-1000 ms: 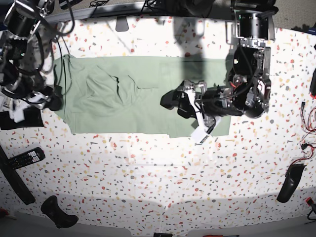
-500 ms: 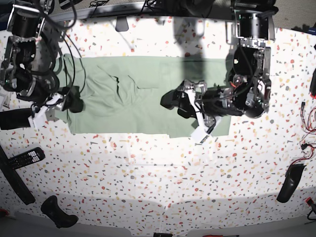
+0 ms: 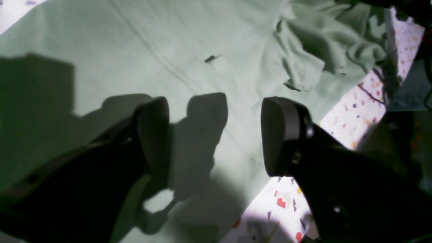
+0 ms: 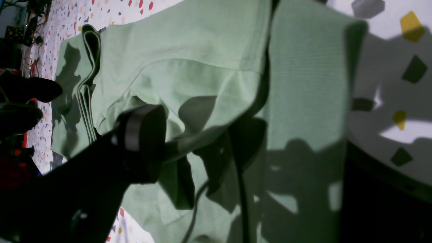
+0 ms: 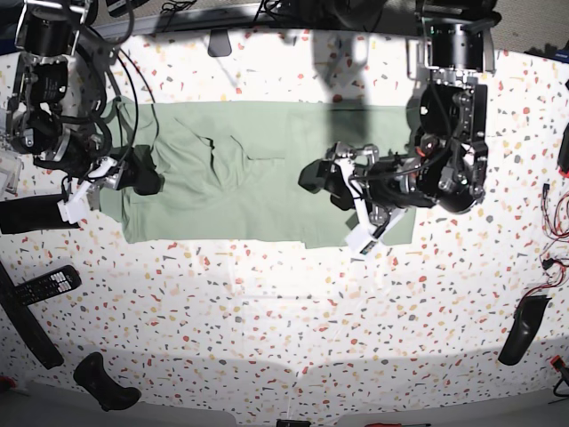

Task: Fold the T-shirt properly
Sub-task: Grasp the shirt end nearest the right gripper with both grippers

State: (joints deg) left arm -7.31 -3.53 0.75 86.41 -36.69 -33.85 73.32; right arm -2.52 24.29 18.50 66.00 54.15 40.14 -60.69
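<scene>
While the left gripper hangs well above the cloth with its two pads standing well apart and nothing between them, the right gripper sits at the left of the base view, likewise spread wide and holding nothing; in its wrist view one pad shows clearly and the other is lost in shadow. The T-shirt lies as a long sage-green band across the upper middle of the base view on the speckled table; its right half is smooth, its left half bunched into raised folds, where collar and sleeve seem to be gathered. The left gripper hovers near the lower edge of the cloth, right of centre, probably placed so as to pinch that hem; the right one is at the shirt's left end beside the crumpled part, likely for the matching corner. In the left wrist view a tiny dark label sits on the flat cloth beyond the pads. A remote control lies at the lower left, well apart from the shirt.
</scene>
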